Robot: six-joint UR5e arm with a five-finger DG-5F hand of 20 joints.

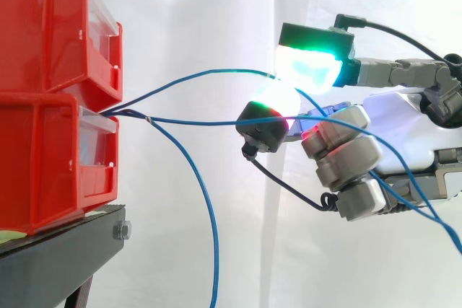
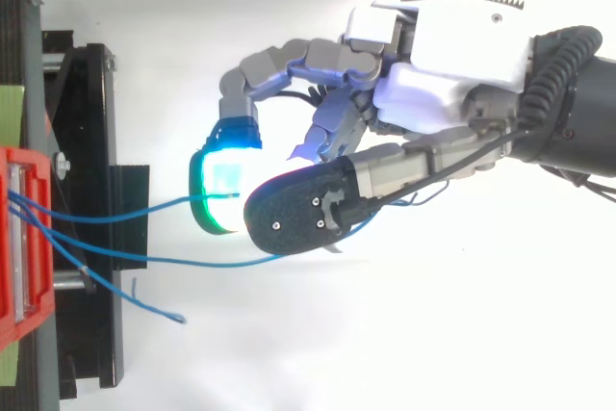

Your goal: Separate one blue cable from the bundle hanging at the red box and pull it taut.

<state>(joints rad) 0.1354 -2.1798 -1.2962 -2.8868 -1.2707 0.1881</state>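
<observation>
The hand (image 2: 452, 84) reaches in from the right edge. Its fingers (image 2: 289, 60) curl leftward toward the red box (image 2: 29, 320) at the left edge, which sits against the black stand (image 2: 91, 141). A green-glowing pad (image 2: 219, 194) and a black-backed fingertip (image 2: 303, 214) close together, pinching the upper blue cable (image 2: 125, 218) that runs out from the box. The lower blue cable (image 2: 164, 259) passes beneath the black fingertip. A third blue cable (image 2: 144, 301) strays off alone, its end lying free just beside the stand.
</observation>
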